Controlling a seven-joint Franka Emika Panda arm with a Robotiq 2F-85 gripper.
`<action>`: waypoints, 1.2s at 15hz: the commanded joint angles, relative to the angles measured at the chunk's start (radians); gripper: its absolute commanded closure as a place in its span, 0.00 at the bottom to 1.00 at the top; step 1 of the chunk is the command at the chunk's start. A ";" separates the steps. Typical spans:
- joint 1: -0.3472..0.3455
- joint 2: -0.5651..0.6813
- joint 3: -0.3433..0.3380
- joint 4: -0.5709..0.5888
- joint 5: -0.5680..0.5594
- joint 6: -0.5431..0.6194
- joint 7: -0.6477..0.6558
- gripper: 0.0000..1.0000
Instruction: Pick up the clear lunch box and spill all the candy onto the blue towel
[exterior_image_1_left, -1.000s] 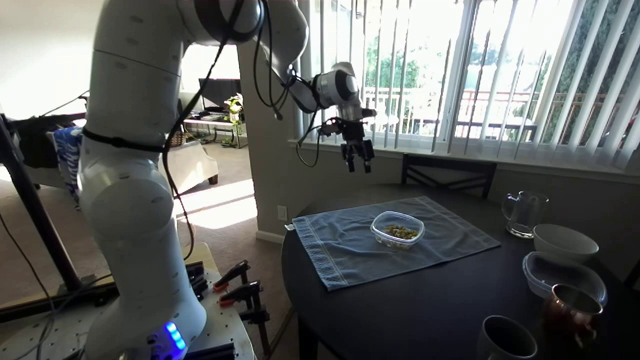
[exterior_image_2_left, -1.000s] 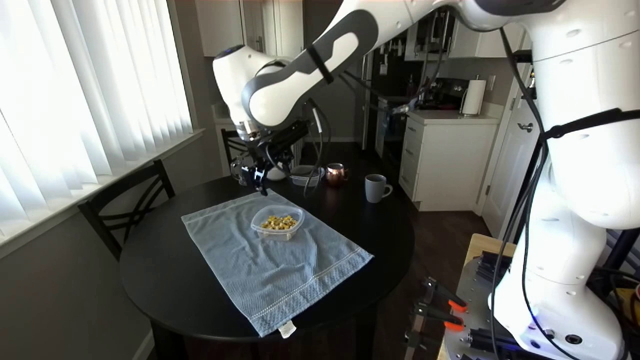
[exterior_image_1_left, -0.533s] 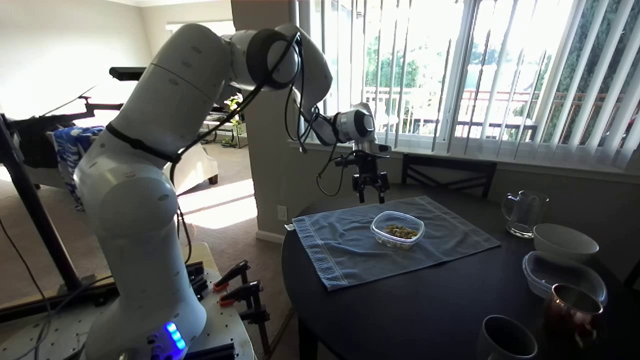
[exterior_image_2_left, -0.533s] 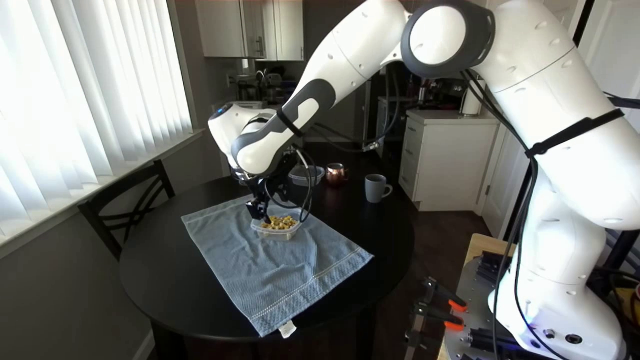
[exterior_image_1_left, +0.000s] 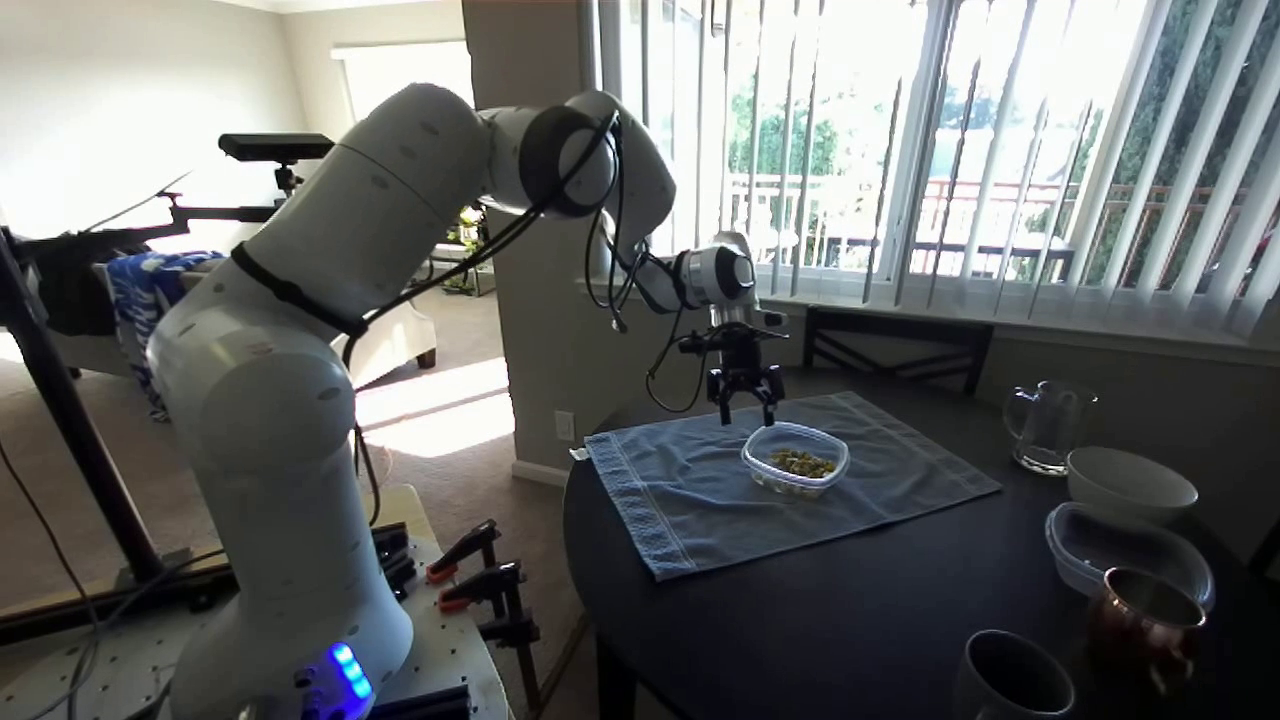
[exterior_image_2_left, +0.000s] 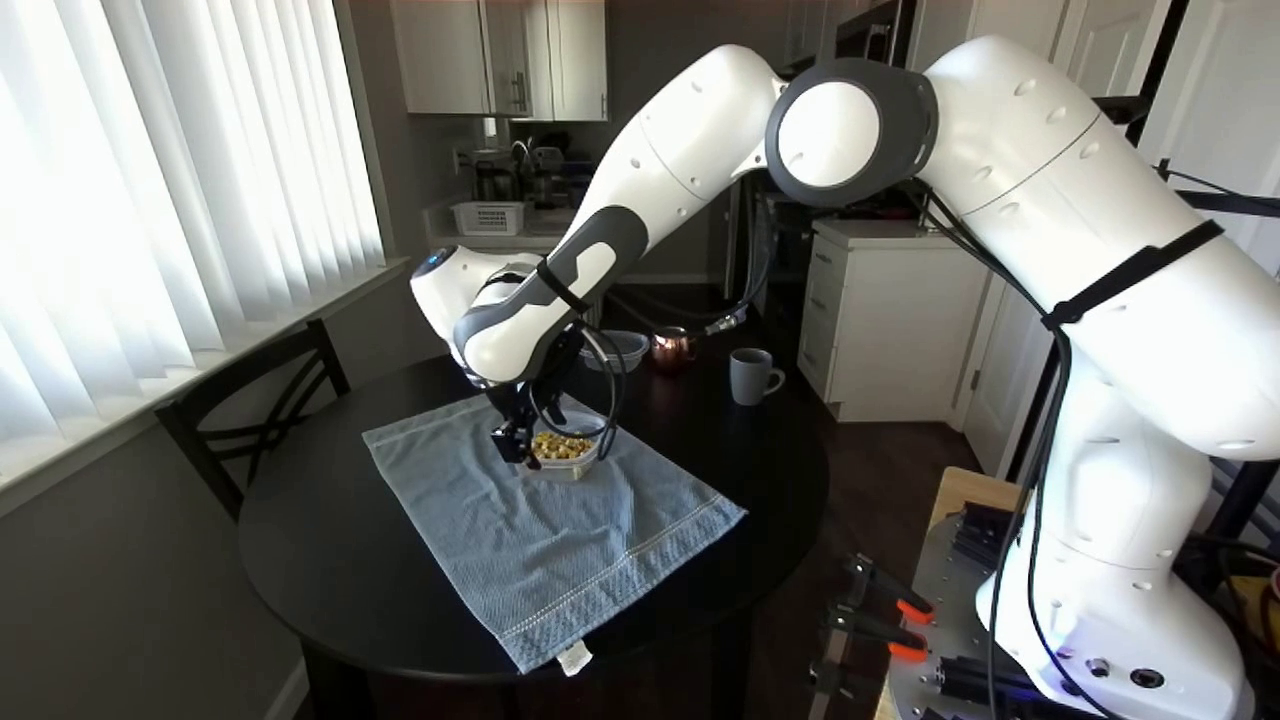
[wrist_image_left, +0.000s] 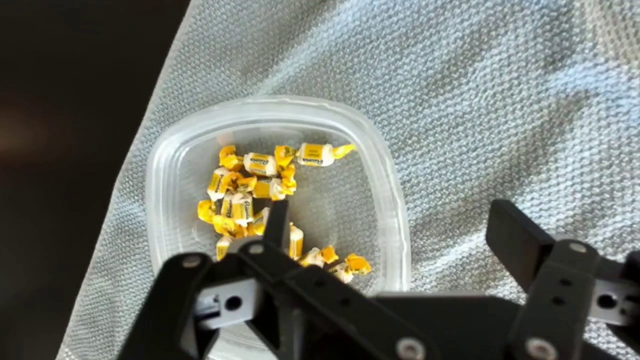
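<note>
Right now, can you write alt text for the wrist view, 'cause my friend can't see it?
Yellow-and-white wrapped candies lie in a clear lunch box on a wrinkled blue towel. The open gripper stands in the lower part, hiding some of the box. Dark tabletop shows at left.

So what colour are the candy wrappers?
The candy wrappers are yellow and white with dark lettering, clearest in the wrist view.

Towel (exterior_image_2_left: 545, 535) gry-blu; candy (wrist_image_left: 237, 207) ylw/wht; claw (exterior_image_1_left: 748, 416) blk.
</note>
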 joint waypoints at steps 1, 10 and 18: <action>0.004 0.037 -0.005 0.063 0.050 -0.030 -0.064 0.00; 0.006 0.132 -0.003 0.166 0.114 -0.060 -0.092 0.33; 0.005 0.142 -0.012 0.212 0.122 -0.090 -0.090 0.85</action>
